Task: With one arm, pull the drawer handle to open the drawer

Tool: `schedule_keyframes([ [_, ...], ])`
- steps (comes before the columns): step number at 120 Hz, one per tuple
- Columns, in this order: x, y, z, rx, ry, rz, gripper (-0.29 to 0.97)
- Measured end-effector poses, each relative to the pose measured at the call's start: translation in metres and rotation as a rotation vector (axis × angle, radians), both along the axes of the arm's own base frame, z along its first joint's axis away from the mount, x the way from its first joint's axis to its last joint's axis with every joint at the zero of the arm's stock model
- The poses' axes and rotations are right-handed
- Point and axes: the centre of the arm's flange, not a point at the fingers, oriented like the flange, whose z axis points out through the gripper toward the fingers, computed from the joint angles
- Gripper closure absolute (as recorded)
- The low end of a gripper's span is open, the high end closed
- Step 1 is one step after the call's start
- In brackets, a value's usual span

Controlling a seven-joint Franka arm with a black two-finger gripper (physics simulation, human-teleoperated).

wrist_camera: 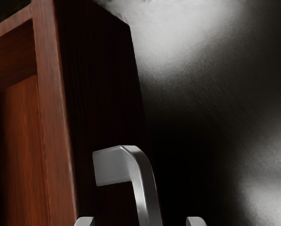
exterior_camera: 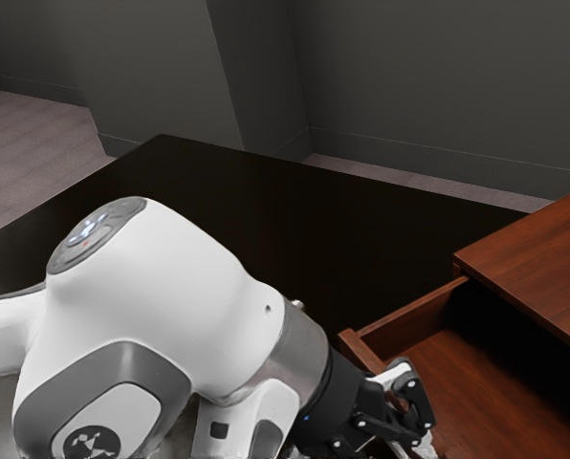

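Gripper (exterior_camera: 406, 413) spread astride handle (wrist_camera: 141, 186), no pinch seen. Drawer (exterior_camera: 414, 320) stands part open from cabinet (exterior_camera: 543, 258). Judged mid-pull. Next I must draw straight back, keeping handle hooked.

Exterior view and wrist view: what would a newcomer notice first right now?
The white arm bulks large at the exterior view's lower left, reaching toward the wooden drawer, pulled out of its cabinet at that view's right. In the wrist view the silver handle gleams against the drawer's dark front.

handle (wrist_camera: 118, 167) partly beyond lower edge
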Motion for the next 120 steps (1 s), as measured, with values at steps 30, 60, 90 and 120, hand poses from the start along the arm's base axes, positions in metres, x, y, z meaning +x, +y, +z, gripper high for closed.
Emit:
schedule_keyframes([
  [30,0.007,0.013,0.107,0.006,0.038,0.052,0.26],
  [60,0.097,0.109,0.151,0.140,0.282,0.462,0.08],
  [90,0.134,0.234,0.138,0.127,0.487,0.893,0.02],
  [120,0.127,0.275,0.138,0.103,0.550,1.116,0.01],
])
